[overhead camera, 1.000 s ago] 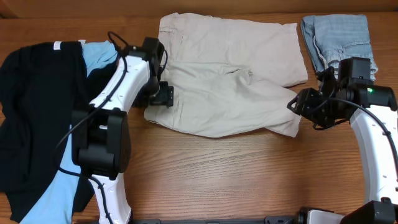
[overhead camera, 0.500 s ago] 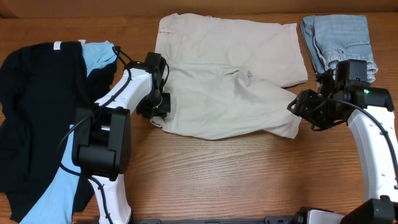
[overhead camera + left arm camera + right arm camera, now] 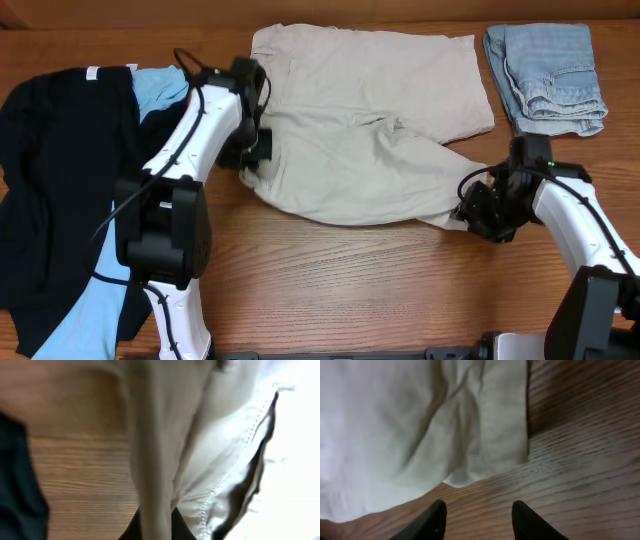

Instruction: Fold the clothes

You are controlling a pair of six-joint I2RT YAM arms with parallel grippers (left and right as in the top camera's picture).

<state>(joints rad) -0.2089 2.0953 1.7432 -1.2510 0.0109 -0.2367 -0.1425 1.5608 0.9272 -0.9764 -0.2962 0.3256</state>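
Khaki shorts (image 3: 370, 150) lie centre-rear on the desk (image 3: 350, 290), long axis left-right, waistband left, leg hems right. Left fingers (image 3: 258, 150) are clamped on the waistband edge. Right fingers (image 3: 432, 520) are spread, empty, just off the near hem.

- Left arm (image 3: 195, 115): base block at the near left. The white link stretches away and to the right, and the wrist is bent back down at its far end.
- Left gripper (image 3: 256, 152): points down at the table (image 3: 350, 280). The fingers are closed, pinching a fold of the khaki shorts (image 3: 155, 460). Only dark finger stubs show in the wrist view.
- Right arm (image 3: 575, 215): base at the near right corner, with the white link angled up and inward.
- Right gripper (image 3: 480, 207): aimed mostly down and held low over the table. The fingers (image 3: 434, 519) are spread apart.
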